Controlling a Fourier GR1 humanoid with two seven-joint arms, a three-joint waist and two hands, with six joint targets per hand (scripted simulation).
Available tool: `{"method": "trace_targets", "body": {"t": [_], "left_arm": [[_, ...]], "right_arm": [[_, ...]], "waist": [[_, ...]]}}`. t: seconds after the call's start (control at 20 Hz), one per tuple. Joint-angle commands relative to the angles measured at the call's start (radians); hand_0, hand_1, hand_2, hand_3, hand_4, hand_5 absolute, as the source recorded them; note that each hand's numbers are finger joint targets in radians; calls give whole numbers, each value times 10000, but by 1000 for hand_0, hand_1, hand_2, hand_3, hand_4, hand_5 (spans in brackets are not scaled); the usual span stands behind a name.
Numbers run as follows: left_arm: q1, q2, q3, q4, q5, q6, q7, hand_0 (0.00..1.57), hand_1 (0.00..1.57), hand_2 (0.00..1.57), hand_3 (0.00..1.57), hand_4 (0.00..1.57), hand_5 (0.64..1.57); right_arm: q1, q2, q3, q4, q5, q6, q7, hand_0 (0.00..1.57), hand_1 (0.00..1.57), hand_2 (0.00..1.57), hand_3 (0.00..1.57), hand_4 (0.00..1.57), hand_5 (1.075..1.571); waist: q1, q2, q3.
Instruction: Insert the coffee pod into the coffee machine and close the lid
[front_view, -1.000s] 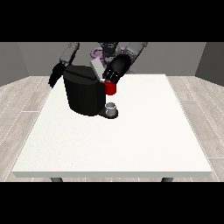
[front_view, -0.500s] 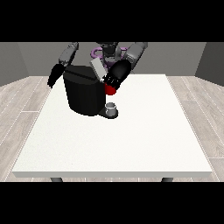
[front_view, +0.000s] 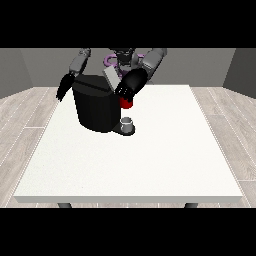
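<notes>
The black coffee machine (front_view: 95, 107) stands at the table's back left. Its grey lid (front_view: 111, 78) is tilted up above the top. The hand at the view's right (front_view: 130, 85) hovers at the machine's upper front corner, close beside the lid and just above a red thing at the machine (front_view: 126, 103). A small grey thing (front_view: 128, 123) sits on the machine's base under the red thing; I cannot tell whether it is the pod. The hand at the view's left (front_view: 64, 91) hangs down beside the machine's far side, fingers straight and holding nothing.
The white table (front_view: 150, 160) stretches broad towards the camera and to the right of the machine. The robot's torso (front_view: 122, 56) is behind the machine at the back edge. Grey floor surrounds the table.
The hand at the view's right has shifted slightly by the lid, and the grey lid has not moved. The other hand has hardly moved.
</notes>
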Motion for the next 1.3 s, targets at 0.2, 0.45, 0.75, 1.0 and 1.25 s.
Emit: {"method": "trace_targets", "body": {"t": [0.2,0.45,0.75,1.0,1.25], "left_arm": [[-134,418,196,61,-116,483,-541,1250,1250,1216,940,0,1571],[-459,768,-43,69,-498,407,-792,999,999,1023,718,0,1571],[-400,633,-365,-272,-932,737,-718,0,0,668,537,0,1571],[184,321,-194,-103,-825,1018,-756,0,0,555,458,0,1571],[202,458,-254,-69,-873,626,-989,0,0,362,253,0,1571]], "right_arm": [[-235,-456,-185,-141,-23,219,-45,0,0,0,0,0,1571],[-174,94,219,-204,317,-241,192,0,0,0,0,215,1571],[-188,237,122,292,454,-592,-313,0,0,0,0,87,1571],[54,-127,0,124,383,-308,-50,0,0,0,0,149,1571],[150,-75,-238,422,83,-224,-184,0,0,0,0,171,1571]], "waist": [[-186,447,2],[-275,497,3],[213,493,7],[141,113,4],[411,-67,7]]}}
